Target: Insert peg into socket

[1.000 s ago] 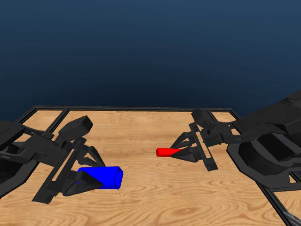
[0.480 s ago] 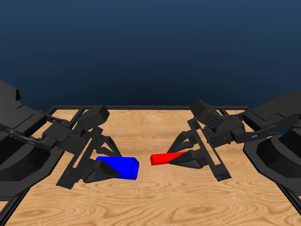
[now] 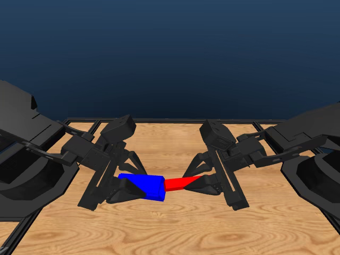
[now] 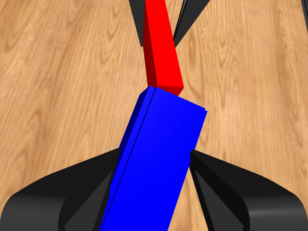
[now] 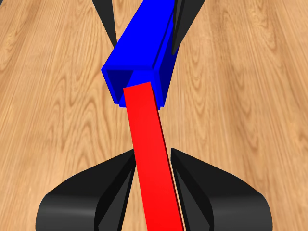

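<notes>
The blue socket [image 3: 146,186] hangs above the table's middle, and my left gripper [image 3: 127,187] is shut on it. My right gripper [image 3: 201,181] is shut on the red peg [image 3: 179,184], which points left at a slight tilt. The peg's tip meets the socket's open end. In the right wrist view the peg [image 5: 152,154] runs from between my jaws to the mouth of the socket [image 5: 142,48], its tip at the lower edge of the opening. In the left wrist view the socket [image 4: 159,159] fills the gap between my jaws and only partly covers the tip of the peg [image 4: 161,48].
The wooden table [image 3: 170,228] lies below both held parts, with a black frame [image 3: 159,121] along its far edge. The two arms' bulky bases stand at the far left [image 3: 26,175] and far right [image 3: 319,180].
Both grippers have moved toward the middle, bringing the socket and the peg from apart to end-to-end contact. The head camera has shifted as well.
</notes>
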Robot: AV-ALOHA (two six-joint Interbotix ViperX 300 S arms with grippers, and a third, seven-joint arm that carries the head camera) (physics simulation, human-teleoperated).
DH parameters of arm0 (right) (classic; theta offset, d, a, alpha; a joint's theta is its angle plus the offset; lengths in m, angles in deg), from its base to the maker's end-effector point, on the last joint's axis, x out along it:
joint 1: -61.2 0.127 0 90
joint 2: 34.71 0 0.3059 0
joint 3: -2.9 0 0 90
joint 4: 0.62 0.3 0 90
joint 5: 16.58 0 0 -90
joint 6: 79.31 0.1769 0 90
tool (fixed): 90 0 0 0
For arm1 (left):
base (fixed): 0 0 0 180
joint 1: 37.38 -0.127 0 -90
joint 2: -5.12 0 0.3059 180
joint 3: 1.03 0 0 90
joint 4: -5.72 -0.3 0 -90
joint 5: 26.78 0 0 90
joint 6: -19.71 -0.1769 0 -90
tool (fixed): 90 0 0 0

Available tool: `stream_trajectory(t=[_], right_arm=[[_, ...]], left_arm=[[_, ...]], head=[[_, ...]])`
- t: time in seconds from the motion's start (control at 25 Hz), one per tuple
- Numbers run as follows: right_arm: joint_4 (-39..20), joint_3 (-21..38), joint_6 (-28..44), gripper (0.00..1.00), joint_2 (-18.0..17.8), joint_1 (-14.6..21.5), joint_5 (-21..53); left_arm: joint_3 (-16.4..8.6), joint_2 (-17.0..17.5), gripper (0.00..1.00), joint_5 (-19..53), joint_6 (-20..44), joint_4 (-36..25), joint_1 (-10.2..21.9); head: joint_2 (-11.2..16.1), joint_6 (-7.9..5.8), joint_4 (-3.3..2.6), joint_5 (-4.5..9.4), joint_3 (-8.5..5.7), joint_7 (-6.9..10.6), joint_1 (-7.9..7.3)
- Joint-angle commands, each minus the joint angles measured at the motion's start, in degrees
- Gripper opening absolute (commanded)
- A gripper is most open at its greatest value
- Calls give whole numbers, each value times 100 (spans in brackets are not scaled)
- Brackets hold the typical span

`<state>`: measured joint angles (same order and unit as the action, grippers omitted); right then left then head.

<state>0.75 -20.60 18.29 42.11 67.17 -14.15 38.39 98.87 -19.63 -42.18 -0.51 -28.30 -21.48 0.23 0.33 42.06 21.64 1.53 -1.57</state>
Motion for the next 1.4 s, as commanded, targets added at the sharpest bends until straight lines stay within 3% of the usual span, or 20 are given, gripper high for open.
stream_trajectory(t=[0.04, 0.48, 0.6, 0.8, 0.84, 0.88, 0.92, 0.96, 1.12, 1.2, 1.4], right_arm=[[-67, 256, 148, 0, -65, -35, -102], [-264, 648, 382, 0, -450, -3, 112], [-485, 1215, 642, 0, -708, 86, 599], [-922, 2181, 975, 0, -1326, 273, 1269], [-1116, 2310, 1198, 0, -1392, 320, 1519], [-1222, 2409, 1328, 0, -1445, 351, 1739], [-1305, 2456, 1453, 94, -1455, 381, 1928], [-1235, 2351, 1411, 100, -1438, 358, 1873], [-1522, 2143, 1998, 100, -1203, 404, 2380], [-1561, 1877, 2182, 100, -1056, 411, 2486], [-1597, 1209, 2661, 100, -597, 509, 2569]], left_arm=[[-178, -52, 0, -224, -26, -3, -35], [-219, -213, 0, -367, -159, 44, -14], [-336, -562, 0, -232, -84, 61, -41], [-587, -694, 0, -108, -118, 104, -8], [-455, -698, 0, -228, -62, 85, -8], [-533, -623, 0, -167, -25, 69, -10], [-559, -607, 0, -138, -3, 47, 17], [-559, -588, 0, 50, 59, 47, -10], [-615, -672, 0, 84, 70, -50, 21], [-472, -623, 0, -59, 128, -50, 52], [-424, -493, 0, -67, 287, -141, -39]], head=[[-56, -5, 4, -63, -56, -3, -25], [-19, -37, 5, -48, -80, -1, -59], [-22, -47, -2, -53, -81, -10, -39], [-29, -37, -9, -74, -86, -9, 4], [-32, -32, -8, -77, -86, -9, 5], [-35, -32, -7, -81, -84, -14, 0], [-40, -26, -4, -79, -85, -13, -7], [-47, -30, -4, -82, -86, -9, -12], [-63, -40, -3, -106, -93, -1, -28], [-68, -45, -2, -111, -96, -6, -35], [-74, -44, 0, -113, -108, -35, -37]])
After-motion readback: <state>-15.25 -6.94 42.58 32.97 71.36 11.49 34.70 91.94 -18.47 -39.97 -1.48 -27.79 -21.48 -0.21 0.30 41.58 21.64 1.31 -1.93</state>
